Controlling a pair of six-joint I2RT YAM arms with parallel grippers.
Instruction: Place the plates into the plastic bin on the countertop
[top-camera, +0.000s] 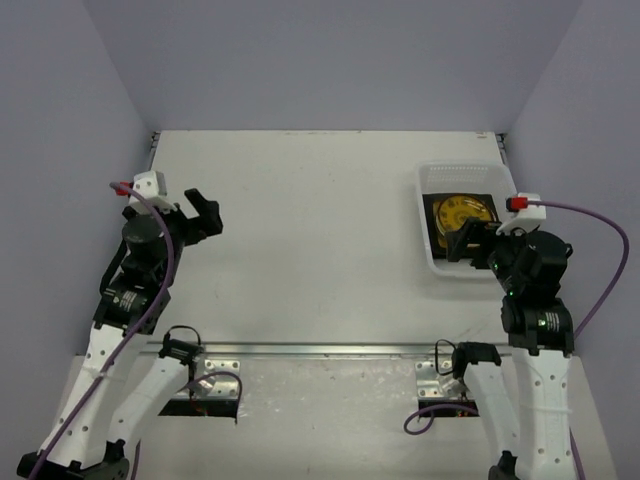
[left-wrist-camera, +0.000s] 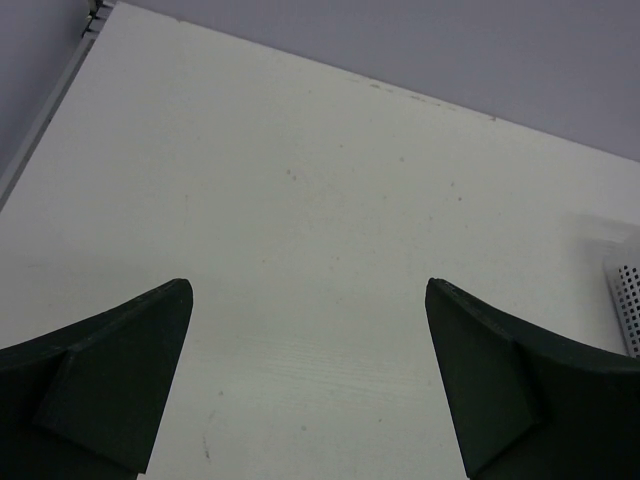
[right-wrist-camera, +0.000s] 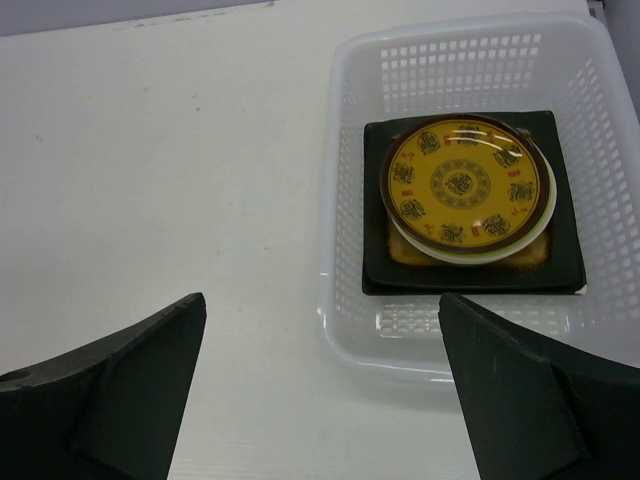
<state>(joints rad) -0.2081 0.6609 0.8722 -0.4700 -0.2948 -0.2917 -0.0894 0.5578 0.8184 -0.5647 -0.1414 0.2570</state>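
Heads up: from what I can see the plates are all in the plastic bin (right-wrist-camera: 340, 200) at the far right of the countertop (top-camera: 320, 230). There's an amber-patterned round plate (right-wrist-camera: 460, 182) on a cream plate (right-wrist-camera: 480, 256) on a dark square plate (right-wrist-camera: 565, 250), and I can't spot any loose plates in these views, so you look about done.

Your right gripper (right-wrist-camera: 318, 300) hangs with its fingers spread wide and nothing in them, right over the bin's near left corner. That's the risky bit. Drop or swing right from there and a finger likely catches the slotted rim, and a light bin like that probably skids or tips. The round plates sit off-centre on the square one, so a jolt could slide them.

The left gripper (left-wrist-camera: 308, 285) is also wide apart and empty, over bare counter far left, so no worries there.
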